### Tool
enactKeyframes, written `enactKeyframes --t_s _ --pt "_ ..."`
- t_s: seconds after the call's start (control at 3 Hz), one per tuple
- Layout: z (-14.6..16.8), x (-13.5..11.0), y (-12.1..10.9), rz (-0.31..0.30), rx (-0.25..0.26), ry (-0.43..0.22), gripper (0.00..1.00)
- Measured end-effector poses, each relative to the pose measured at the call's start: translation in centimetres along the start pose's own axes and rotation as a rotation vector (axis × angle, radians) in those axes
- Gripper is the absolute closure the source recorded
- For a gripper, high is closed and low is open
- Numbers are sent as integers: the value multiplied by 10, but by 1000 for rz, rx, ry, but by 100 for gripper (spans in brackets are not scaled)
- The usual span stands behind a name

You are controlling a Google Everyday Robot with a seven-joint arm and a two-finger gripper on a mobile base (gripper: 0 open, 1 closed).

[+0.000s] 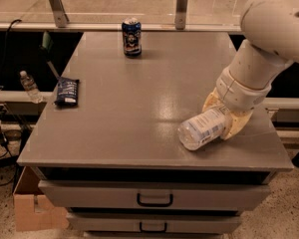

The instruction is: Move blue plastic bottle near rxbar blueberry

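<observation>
The blue plastic bottle (201, 129) lies tilted at the table's front right, its clear base pointing to the front left and its cap end hidden under the arm. My gripper (223, 117) is shut on the bottle's upper part, with one cream finger (210, 102) behind it and the other (237, 125) on its right side. The rxbar blueberry (67, 91), a flat dark navy wrapper, lies at the table's left edge, far from the bottle.
A dark blue can (131, 37) stands at the back centre of the grey table (134, 108). A tiny clear bottle (30, 87) sits off the table's left side. A cardboard box (32, 210) is on the floor at lower left. Drawers (154, 198) are below the tabletop.
</observation>
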State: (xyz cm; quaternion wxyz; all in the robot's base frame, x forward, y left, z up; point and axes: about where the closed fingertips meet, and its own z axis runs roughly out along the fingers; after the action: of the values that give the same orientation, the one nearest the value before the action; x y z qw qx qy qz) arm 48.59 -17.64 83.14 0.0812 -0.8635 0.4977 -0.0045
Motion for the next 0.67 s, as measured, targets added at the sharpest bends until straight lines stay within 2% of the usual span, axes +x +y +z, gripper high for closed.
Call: enactKeyframes --t_s 0.33,0.67 --pt "-45 19 -13 107 55 28 100" --pt "-56 19 -22 102 94 32 100"
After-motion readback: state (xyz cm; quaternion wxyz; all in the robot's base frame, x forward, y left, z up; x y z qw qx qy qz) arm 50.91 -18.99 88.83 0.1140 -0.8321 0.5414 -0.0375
